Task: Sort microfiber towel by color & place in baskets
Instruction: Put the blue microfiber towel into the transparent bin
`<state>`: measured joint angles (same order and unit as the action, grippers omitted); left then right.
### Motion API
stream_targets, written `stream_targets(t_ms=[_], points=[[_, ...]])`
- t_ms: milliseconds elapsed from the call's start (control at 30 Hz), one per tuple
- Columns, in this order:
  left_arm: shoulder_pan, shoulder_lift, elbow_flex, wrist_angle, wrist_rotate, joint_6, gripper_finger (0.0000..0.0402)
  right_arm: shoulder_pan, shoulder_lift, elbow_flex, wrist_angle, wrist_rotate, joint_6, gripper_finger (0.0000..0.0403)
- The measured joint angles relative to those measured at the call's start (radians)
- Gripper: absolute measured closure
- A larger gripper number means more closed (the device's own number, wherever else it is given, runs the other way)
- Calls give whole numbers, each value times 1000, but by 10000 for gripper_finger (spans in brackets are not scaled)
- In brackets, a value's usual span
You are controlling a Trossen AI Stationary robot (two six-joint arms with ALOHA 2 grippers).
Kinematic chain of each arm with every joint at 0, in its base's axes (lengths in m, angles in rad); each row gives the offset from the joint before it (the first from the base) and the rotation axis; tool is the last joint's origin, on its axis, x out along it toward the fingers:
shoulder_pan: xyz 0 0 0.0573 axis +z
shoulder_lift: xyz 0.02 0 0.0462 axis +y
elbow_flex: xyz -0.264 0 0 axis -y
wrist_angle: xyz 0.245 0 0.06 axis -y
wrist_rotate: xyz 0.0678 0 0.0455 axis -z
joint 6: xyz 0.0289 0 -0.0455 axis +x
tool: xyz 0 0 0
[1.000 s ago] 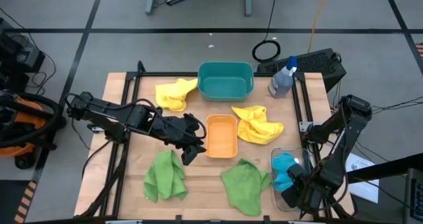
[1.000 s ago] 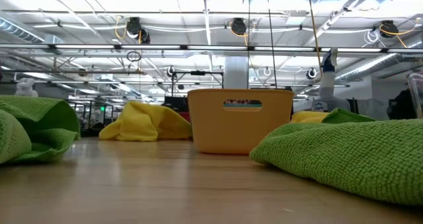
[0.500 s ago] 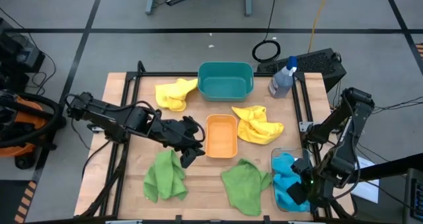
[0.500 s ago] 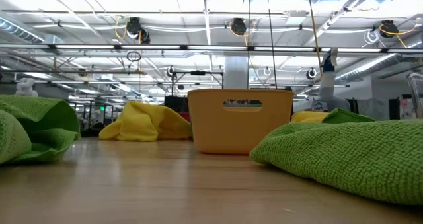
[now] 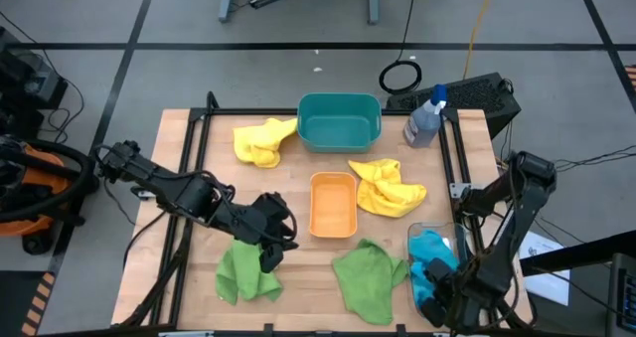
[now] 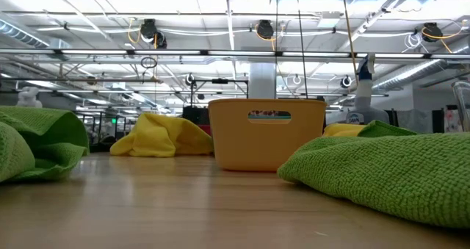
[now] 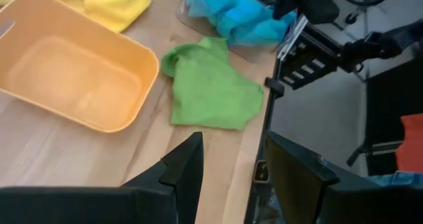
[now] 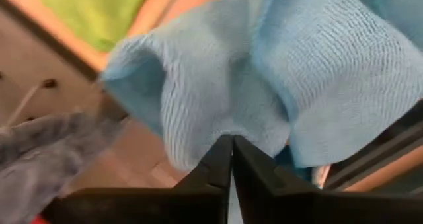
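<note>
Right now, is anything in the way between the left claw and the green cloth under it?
Nothing visible is. The left gripper hangs with its fingers open at the top edge of the left green cloth, with only bare table around. The orange tub sits off to the side. The right gripper is shut over the blue cloths.

I count two yellow towels [image 5: 260, 142] and [image 5: 386, 187], two green towels [image 5: 246, 265] and [image 5: 369, 278], and blue cloth [image 5: 429, 260] bunched in one heap, so I cannot tell how many pieces it is. There are three baskets: one teal [image 5: 340, 120], one orange [image 5: 332, 204], one clear [image 5: 417, 232]. One spray bottle [image 5: 425, 119] stands on my table [image 5: 298, 173].
</note>
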<state>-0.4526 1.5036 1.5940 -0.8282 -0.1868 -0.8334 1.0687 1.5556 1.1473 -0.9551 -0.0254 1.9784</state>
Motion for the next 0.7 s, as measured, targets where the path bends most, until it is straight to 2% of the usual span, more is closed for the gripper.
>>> stream_targets(t_ms=[267, 333, 433, 500, 700], points=[[-19, 0, 0, -5, -6, -126, 237, -2, 133, -1, -76, -11, -17, 394], [-38, 0, 0, -4, -6, -155, 237, -9, 137, -1, -73, -69, -54, 394], [-78, 0, 0, -4, -6, -182, 237, -9, 102, -1, -120, -144, -20, 383], [-106, 0, 0, -3, -10, -190, 237, -7, 57, 6, -156, -157, 9, 370], [-172, 0, 0, -4, -84, -210, 237, -1, -84, 62, -241, -56, 28, 322]])
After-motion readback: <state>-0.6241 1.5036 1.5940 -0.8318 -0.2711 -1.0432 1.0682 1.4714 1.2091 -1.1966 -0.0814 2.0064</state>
